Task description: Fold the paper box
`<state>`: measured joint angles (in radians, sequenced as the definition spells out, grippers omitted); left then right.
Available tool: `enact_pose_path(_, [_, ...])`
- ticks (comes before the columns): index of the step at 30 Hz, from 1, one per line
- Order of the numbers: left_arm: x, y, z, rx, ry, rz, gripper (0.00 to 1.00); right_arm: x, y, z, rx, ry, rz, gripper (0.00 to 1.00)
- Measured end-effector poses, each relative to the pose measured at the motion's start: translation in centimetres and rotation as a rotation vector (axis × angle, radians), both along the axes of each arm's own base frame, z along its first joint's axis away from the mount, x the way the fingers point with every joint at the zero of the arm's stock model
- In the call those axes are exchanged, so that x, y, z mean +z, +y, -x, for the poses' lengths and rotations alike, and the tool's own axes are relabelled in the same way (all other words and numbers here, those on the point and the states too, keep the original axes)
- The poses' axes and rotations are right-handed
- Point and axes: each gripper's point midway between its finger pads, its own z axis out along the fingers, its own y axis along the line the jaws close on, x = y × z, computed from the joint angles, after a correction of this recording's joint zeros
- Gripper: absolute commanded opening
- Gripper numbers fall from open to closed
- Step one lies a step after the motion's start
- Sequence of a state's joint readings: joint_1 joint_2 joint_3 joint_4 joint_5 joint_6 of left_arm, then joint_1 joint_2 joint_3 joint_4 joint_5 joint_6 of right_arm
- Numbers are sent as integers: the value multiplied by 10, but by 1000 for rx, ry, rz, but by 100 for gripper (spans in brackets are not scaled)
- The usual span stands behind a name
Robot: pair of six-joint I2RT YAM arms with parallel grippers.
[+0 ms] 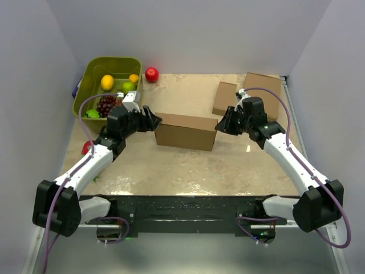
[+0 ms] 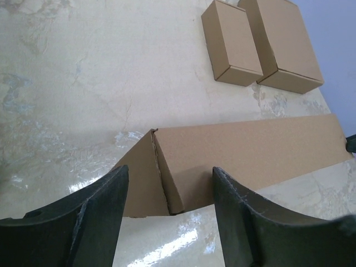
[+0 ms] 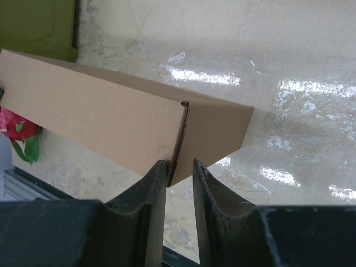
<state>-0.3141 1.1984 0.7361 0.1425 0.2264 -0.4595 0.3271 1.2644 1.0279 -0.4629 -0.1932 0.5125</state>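
- paper box (image 1: 185, 131): brown corrugated cardboard, matt, fine paper grain; raw cut edge at the corner seam.
- small narrow box (image 2: 231, 41), medium flat box (image 2: 281, 44): same plain brown cardboard, matt.
- table (image 1: 171, 171): pale marbled top, smooth and glossy, bright reflections.
- left gripper (image 2: 168, 175), right gripper (image 3: 179, 166): fingers of dark matt plastic, slightly rough, edges scuffed.
- bin (image 1: 85, 85): olive-green plastic, smooth, low sheen.
- arm shells (image 1: 94, 162): white glossy plastic; joints matt black.

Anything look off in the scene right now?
Yes. On the paper box, the left end flap isn't flush: it splays outward, leaving a gaping seam. Also, a red fruit lies outside the green bin, beside its far corner.
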Motion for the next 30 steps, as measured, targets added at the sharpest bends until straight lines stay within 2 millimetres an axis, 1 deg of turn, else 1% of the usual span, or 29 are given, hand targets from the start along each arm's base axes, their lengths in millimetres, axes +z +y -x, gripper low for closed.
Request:
enact_pose_path(6, [1,-1,5,-18,34,-1,67,0,0,-1,-1,0,2,26])
enact_pose_path(9, [2,2,5,-10,34,-1,64,0,-1,-2,-4,-2,4,26])
enact_pose_path(14, [2,10,5,20,36,18,61,0,-1,-2,-5,-4,4,26])
enact_pose_path(25, [2,14,2,48,33,50,57,0,-1,-2,-4,-10,2,25])
enact_pose_path(27, [3,14,1,51,28,57,55,0,-1,-2,-4,-12,1,25])
enact_pose_path(30, [3,14,-2,58,27,65,49,0,-1,-2,-4,-13,1,25])
